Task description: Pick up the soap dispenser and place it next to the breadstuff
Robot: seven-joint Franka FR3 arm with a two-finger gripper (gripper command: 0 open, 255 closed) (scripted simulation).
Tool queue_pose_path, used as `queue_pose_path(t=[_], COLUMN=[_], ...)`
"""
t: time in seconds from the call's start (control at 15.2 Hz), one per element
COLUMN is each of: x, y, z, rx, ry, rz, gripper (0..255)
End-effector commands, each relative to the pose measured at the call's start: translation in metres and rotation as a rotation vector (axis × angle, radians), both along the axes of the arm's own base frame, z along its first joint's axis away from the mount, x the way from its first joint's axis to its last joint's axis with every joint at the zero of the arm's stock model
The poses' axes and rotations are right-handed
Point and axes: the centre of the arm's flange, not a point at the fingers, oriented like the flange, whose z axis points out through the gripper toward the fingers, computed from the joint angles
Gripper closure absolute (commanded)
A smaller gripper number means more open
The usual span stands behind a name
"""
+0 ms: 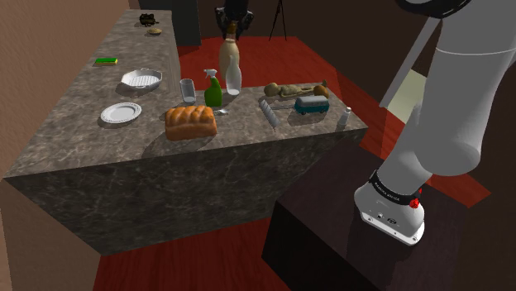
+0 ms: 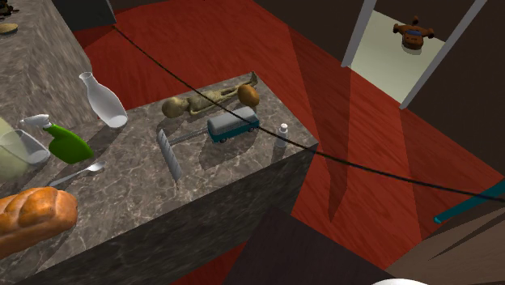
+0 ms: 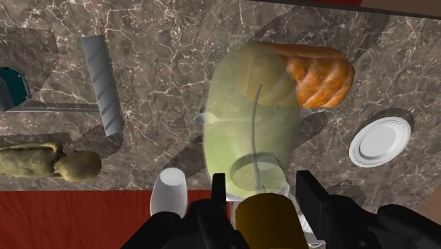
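My gripper hangs high over the stone counter near its far side, shut on the brown pump top of the soap dispenser. The dispenser is a pale, see-through bottle hanging upright, clear of the counter. In the wrist view the fingers of the gripper clasp the brown cap, and the dispenser body extends away from the hand. A golden bread loaf lies near the counter's front edge. The loaf shows partly behind the dispenser, and it also lies at the second exterior view's left edge.
Around the loaf stand a green spray bottle, a clear glass, a white bottle, a white plate and a bowl. To the shoulder view's right lie a grey ridged tool, a teal toy van and a doll.
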Motion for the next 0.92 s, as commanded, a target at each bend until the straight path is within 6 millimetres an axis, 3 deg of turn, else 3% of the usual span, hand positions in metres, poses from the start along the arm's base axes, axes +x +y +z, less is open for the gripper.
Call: queue_pose_path(t=[0.0,0.86], x=[0.002,0.003], y=[0.005,0.005], z=[-0.008,-0.077], rx=[0.0,0.0], ry=[-0.001,-0.001], rz=[-0.001,-0.001], gripper=[255,255])
